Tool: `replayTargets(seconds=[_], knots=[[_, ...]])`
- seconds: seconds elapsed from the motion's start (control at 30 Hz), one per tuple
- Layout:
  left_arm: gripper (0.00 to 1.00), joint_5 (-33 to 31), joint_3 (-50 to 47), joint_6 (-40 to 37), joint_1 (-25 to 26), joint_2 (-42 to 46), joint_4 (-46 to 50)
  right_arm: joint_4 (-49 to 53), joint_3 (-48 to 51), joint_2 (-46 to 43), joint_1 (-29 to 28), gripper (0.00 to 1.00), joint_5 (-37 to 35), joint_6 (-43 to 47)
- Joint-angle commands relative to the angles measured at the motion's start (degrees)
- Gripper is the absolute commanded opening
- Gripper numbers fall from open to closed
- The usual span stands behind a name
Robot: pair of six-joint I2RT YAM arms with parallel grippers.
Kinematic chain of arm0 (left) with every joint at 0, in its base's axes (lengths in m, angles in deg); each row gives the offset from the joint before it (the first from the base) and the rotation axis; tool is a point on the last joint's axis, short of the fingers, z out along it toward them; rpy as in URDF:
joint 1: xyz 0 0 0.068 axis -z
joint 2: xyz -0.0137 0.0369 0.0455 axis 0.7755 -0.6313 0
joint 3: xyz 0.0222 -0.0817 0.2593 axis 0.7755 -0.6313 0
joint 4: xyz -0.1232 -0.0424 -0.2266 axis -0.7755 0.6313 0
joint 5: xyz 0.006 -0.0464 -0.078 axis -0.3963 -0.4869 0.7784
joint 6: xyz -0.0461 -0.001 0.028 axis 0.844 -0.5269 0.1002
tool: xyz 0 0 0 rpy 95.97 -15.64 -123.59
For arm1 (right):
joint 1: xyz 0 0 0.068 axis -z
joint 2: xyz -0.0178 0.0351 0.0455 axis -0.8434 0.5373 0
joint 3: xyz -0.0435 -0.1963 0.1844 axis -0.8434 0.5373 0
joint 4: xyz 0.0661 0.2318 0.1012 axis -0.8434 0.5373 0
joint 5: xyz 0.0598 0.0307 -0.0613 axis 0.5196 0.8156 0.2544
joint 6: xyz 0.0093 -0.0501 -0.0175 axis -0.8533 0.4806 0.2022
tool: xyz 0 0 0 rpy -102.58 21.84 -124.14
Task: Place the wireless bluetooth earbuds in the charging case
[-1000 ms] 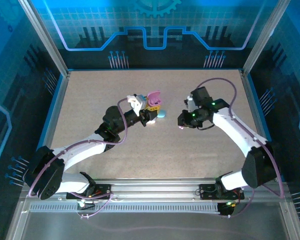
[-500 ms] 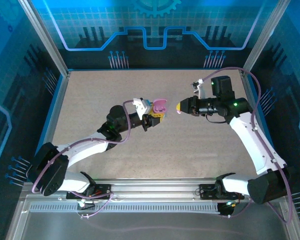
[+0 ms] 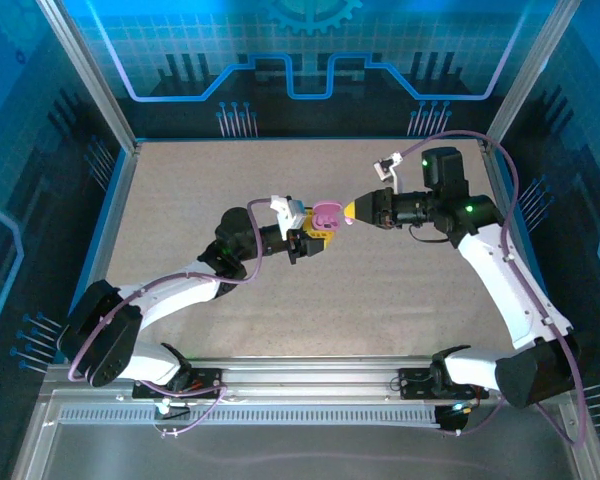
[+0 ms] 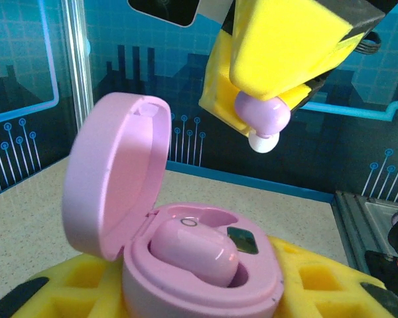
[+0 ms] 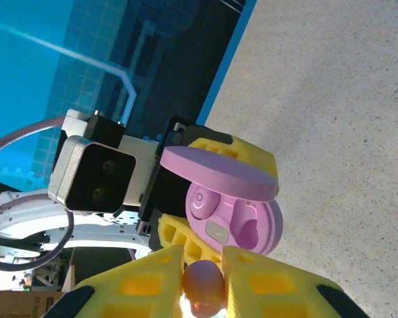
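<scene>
A: Start close in. What has the left gripper (image 3: pixel 316 233) got?
B: Its yellow fingers (image 4: pixel 312 281) are clamped on the pink charging case (image 4: pixel 205 281). The lid (image 4: pixel 113 179) is swung up, and one pink earbud (image 4: pixel 192 252) lies on its side in a well.
A: And beyond that?
B: The right gripper (image 3: pixel 352 209) pinches a pinkish-purple earbud (image 4: pixel 261 114) above the case, clear of it. Its long axis is roughly upright, with the white tip (image 4: pixel 260 141) pointing down at the case. From overhead it seems level with the lid's edge, but that's tiny there.
</scene>
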Motion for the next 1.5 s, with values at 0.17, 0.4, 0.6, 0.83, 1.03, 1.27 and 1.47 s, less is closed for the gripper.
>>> replayTargets(seconds=[0.17,0.4,0.6,0.83,1.03,1.27,1.47], knots=[[0.31,2.6,2.0,1.2,0.1,-0.5,-3.1,-2.6,-1.0,2.5,-2.7,0.22,0.9,-1.2],[0.31,2.4,1.9,1.6,0.1,-0.6,-3.2,-3.7,-1.0,3.6,-3.9,0.22,0.3,-1.7],[0.31,2.5,1.9,1.6,0.1,-0.4,-3.2,-5.0,-0.8,4.3,-4.6,0.22,0.0,-2.5],[0.31,2.8,2.1,1.7,0.2,-0.3,-3.2,-4.8,-0.7,4.6,-4.6,0.22,-2.7,-2.6],[0.31,3.0,2.1,1.8,0.1,-0.4,-3.3,-4.2,-0.7,4.6,-4.6,0.22,-5.3,-2.2],[0.31,3.2,2.3,2.0,0.1,-0.5,-3.4,-4.4,-0.8,4.8,-4.7,0.23,-5.2,-2.3],[0.31,3.4,2.4,2.3,0.1,-0.8,-3.8,-4.9,-0.9,5.0,-4.8,0.23,-5.6,-2.8]])
